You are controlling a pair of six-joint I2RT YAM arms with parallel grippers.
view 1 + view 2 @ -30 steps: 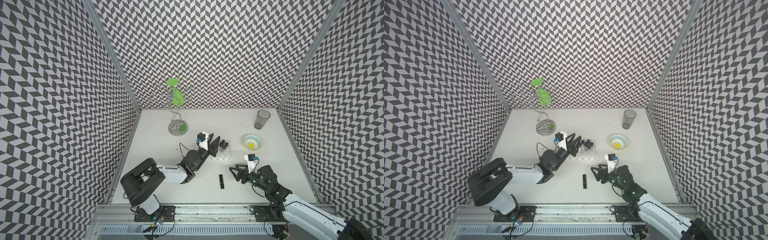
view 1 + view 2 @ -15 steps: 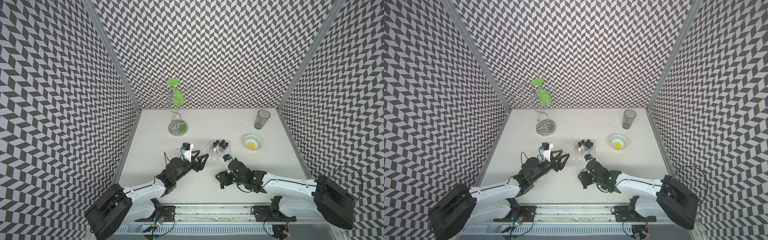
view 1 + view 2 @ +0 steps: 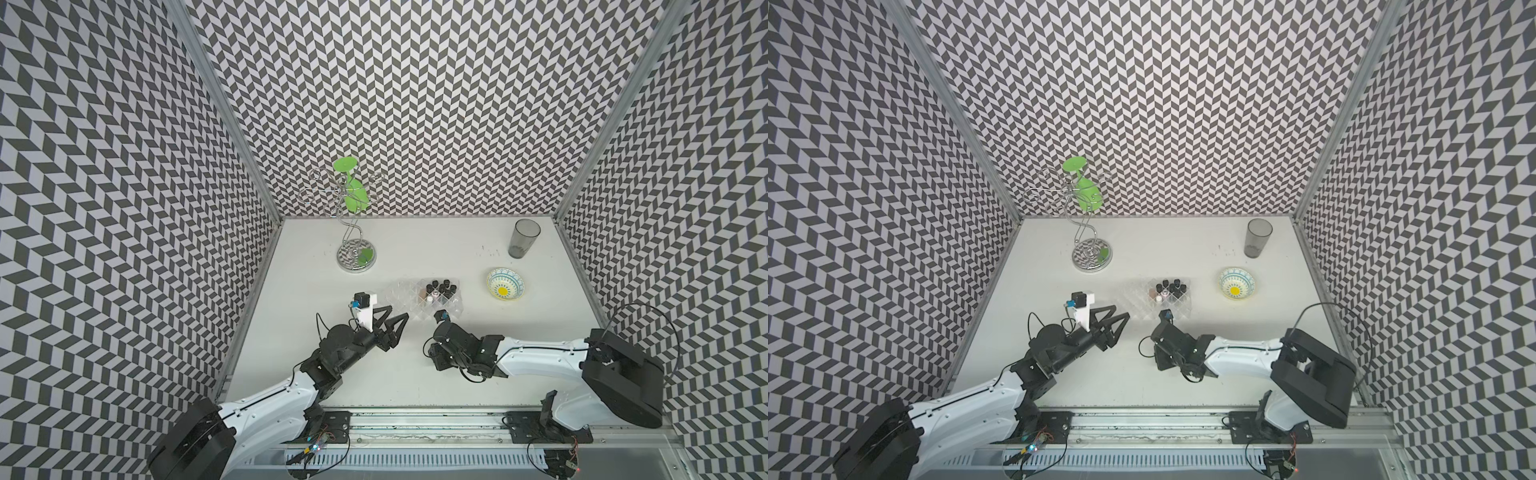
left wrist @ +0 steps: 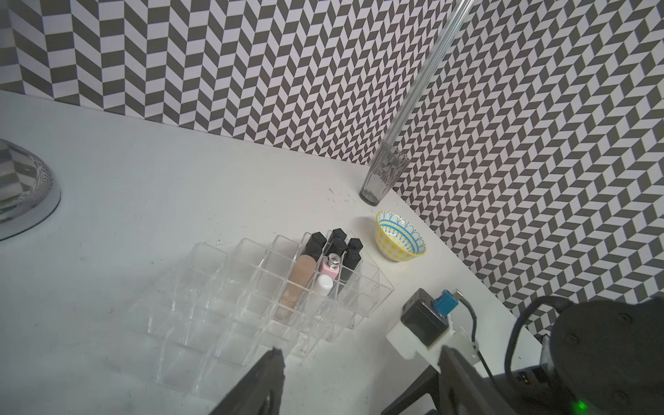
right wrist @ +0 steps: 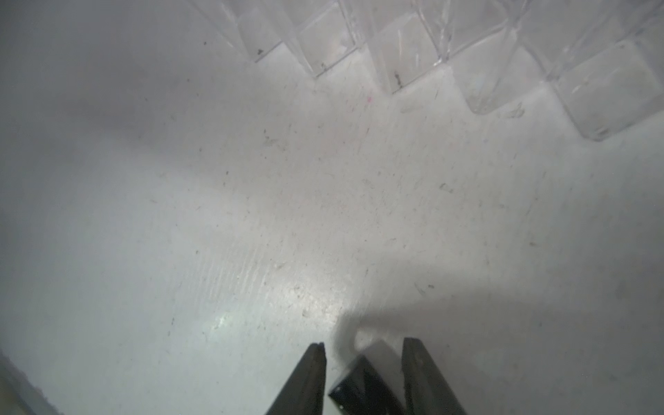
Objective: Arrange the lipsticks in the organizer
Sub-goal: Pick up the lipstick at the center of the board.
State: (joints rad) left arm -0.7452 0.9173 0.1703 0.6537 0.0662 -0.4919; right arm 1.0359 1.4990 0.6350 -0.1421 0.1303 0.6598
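The clear organizer (image 3: 401, 291) (image 3: 1133, 293) (image 4: 215, 287) stands mid-table. Its right part holds several black lipsticks (image 3: 442, 286) (image 4: 334, 244), a tan one (image 4: 301, 276), a pink one (image 4: 330, 267) and a white one (image 4: 323, 285). My left gripper (image 3: 398, 313) (image 3: 1120, 311) (image 4: 359, 350) hangs open and empty just in front of the organizer's left end. My right gripper (image 5: 364, 343) points down at the table in front of the organizer (image 5: 593, 90). It is part open around a black lipstick (image 5: 359, 388) that lies flat. In both top views its wrist (image 3: 457, 345) hides the fingers and this lipstick.
A grey tumbler (image 3: 523, 239) stands at the back right, with a blue-and-yellow bowl (image 3: 505, 283) in front of it, right of the organizer. A wire stand (image 3: 356, 257) with a green glass is at the back left. Patterned walls close three sides.
My right arm swung left to the loose black lipstick and its jaws narrowed round it, still part open. My left gripper drew back from the organizer toward the front left and opened wider.
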